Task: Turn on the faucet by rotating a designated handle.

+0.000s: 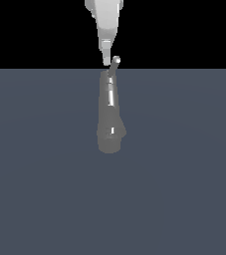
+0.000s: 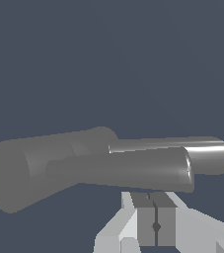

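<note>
Nearest the wrist camera, the gripper [image 2: 155, 225] shows its two grey pads pressed flat together with only a thin dark seam between them, so the jaws are fully closed and hold nothing. That closed stance looks deliberate: with fingers together the tip works as a single blunt pusher, suited to nudging a thin bar round rather than pinching it. Just beyond the fingertips lies the faucet [image 2: 59, 165], its thick base to one side and its narrow shiny upper part reaching across the view; whether the pads touch it cannot be told. From the exterior view, the faucet [image 1: 110, 119] lies on the flat grey floor [image 1: 184, 174], near the middle. At its far end the handle [image 1: 114, 64] juts up and slightly towards the exterior view's right, and the gripper [image 1: 106, 61] hangs down just beside it on the left, placed to sweep it sideways.
</note>
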### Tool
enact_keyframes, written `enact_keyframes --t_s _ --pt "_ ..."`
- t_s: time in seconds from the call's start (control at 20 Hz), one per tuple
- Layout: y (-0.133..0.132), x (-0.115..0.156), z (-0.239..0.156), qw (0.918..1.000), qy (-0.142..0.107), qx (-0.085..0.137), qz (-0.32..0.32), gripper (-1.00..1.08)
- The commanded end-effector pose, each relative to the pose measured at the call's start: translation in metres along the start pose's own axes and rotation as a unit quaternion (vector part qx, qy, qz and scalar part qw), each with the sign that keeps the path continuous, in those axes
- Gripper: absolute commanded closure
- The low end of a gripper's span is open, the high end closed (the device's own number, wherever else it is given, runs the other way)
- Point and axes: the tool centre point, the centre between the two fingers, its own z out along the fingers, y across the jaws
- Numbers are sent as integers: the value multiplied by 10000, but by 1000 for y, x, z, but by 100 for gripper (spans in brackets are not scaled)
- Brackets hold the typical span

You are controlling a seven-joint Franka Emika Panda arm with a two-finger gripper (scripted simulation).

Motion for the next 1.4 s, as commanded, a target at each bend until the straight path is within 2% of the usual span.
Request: enact_keyframes --t_s 0.0,0.15,0.2,1.35 --pt "3 37 4 9998 11 -37 172 108" --pt "4 51 4 9998 11 -38 175 108" --pt "1 22 2 10000 -5 -22 -20 108" --pt "-50 107 28 9999 10 -38 160 108"
